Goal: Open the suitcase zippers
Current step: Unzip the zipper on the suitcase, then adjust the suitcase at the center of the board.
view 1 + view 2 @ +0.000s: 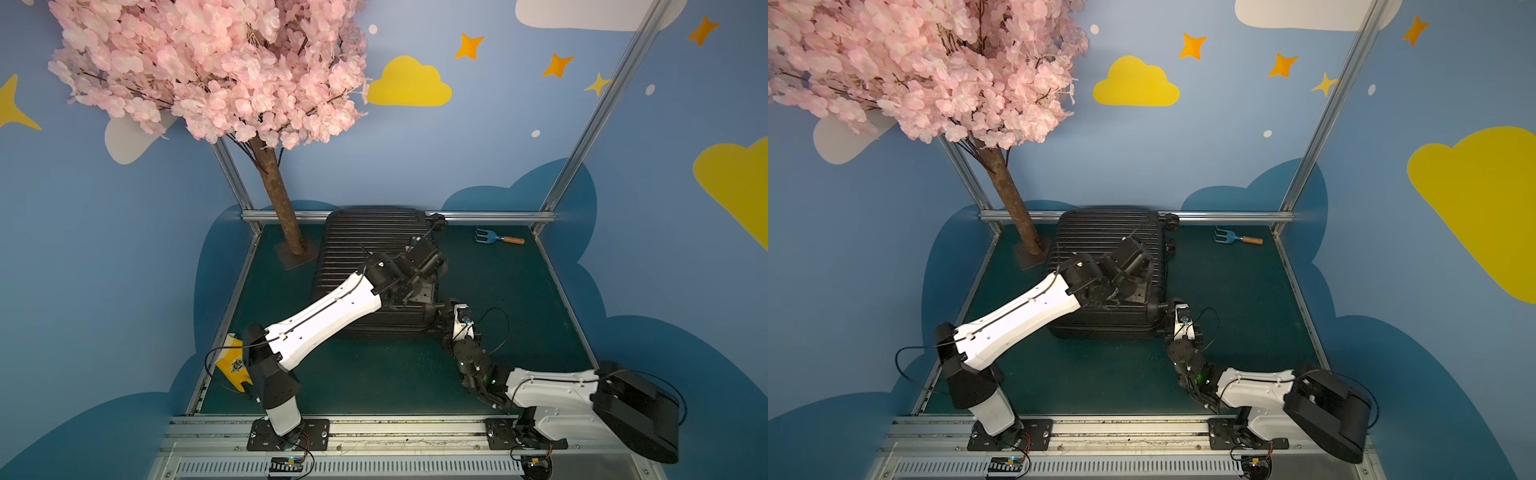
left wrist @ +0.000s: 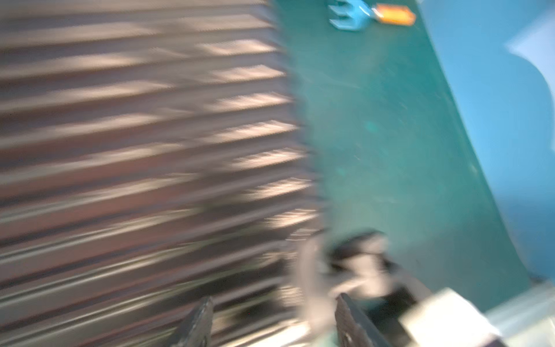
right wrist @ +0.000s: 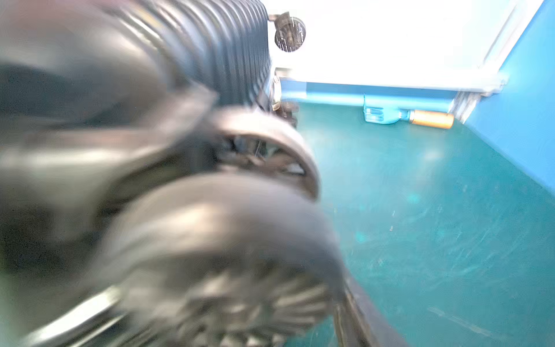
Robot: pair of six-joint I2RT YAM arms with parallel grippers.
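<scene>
Standing beside the suitcase (image 1: 357, 237), a tree trunk (image 1: 279, 199); rake (image 1: 487, 238) apart.

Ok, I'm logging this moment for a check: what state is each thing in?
suitcase: lying flat, shell closed.
zippers: too dark to tell.
left gripper: open, over the suitcase.
right gripper: at the near wheel corner; jaws unclear.
garden fork: lying flat.
</scene>
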